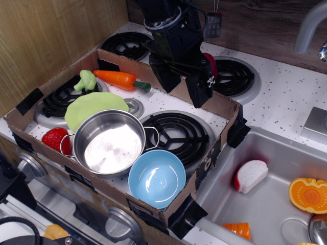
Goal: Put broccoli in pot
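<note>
The broccoli [85, 80] is a small light-green toy with a bumpy head. It lies at the back left of the cardboard tray, on a burner beside the carrot. The pot [108, 141] is shiny steel with two loop handles. It stands empty at the tray's front left. My gripper [183, 84] hangs over the tray's back right wall, with its two black fingers spread apart and nothing between them. It is well to the right of the broccoli and behind the pot.
An orange carrot [118, 78] lies right of the broccoli. A light-green plate [94, 107] and a red strawberry [54, 139] sit by the pot. A light-blue bowl [157, 178] stands at the front. The cardboard tray wall [229, 109] borders the sink [271, 204], which holds toy food.
</note>
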Robot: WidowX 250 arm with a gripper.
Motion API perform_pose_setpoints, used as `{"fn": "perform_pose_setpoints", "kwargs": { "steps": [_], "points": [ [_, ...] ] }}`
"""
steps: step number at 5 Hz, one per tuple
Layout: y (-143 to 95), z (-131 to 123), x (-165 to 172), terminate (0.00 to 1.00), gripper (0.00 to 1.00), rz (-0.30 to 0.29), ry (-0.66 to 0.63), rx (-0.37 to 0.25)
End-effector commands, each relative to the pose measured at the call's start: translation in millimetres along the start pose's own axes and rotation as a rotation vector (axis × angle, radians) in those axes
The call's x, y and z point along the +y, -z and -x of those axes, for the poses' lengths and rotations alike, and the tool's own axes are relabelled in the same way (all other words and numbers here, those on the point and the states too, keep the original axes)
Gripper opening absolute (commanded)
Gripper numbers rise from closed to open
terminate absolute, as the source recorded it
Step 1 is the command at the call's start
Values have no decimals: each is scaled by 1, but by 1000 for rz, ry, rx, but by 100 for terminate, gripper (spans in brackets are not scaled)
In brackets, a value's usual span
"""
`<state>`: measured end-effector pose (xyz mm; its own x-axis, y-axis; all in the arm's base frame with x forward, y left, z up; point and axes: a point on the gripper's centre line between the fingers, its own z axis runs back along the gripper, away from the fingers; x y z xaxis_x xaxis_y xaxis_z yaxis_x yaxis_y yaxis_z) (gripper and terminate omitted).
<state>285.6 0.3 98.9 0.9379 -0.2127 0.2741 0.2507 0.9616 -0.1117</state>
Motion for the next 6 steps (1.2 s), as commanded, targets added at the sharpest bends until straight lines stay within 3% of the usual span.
{"fn": "perform_pose_setpoints", "kwargs": {
  "steps": [1, 4, 5, 6],
  "points": [
    [0, 0, 0, 0, 100, 0, 0, 0],
    [-34, -27, 76, 0, 100, -105, -163, -36],
    [-51, -28, 96, 0, 100, -145, -333, -21],
    [-64, -30, 117, 0, 100, -238, -441, -28]
  ]
}}
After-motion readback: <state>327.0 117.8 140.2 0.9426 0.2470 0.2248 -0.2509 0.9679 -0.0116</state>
